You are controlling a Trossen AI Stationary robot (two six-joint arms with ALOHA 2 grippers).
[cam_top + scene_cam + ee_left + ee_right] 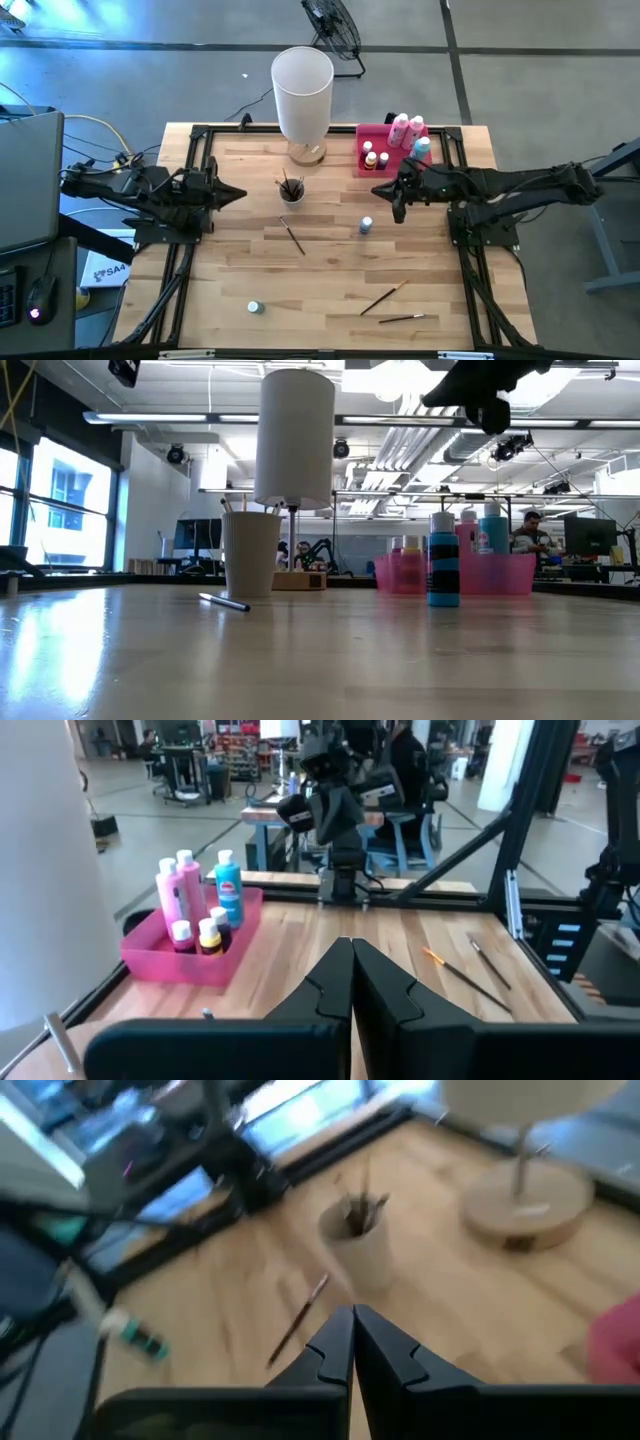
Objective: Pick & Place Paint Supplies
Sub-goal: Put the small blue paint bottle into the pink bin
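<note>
I am holding my right claw (386,190) clenched on nothing, fingers pressed together, hanging above the table just at six o'clock of the pink tray (377,139). My left claw (238,194) is also clenched empty, waiting at the table's nine o'clock side.

The tray is sitting at about one o'clock on the table, and pink and teal paint bottles (409,130) are standing in it with tiny white-capped ones (376,158). A small blue bottle (366,226) is standing on the wood near my right claw, at its seven o'clock. A cup of brushes (291,190) is standing near the centre, a loose paintbrush (293,238) lying just at six o'clock of it. Two more brushes (392,304) are lying toward five o'clock, and a tiny bottle (255,307) is lying toward seven o'clock.
</note>
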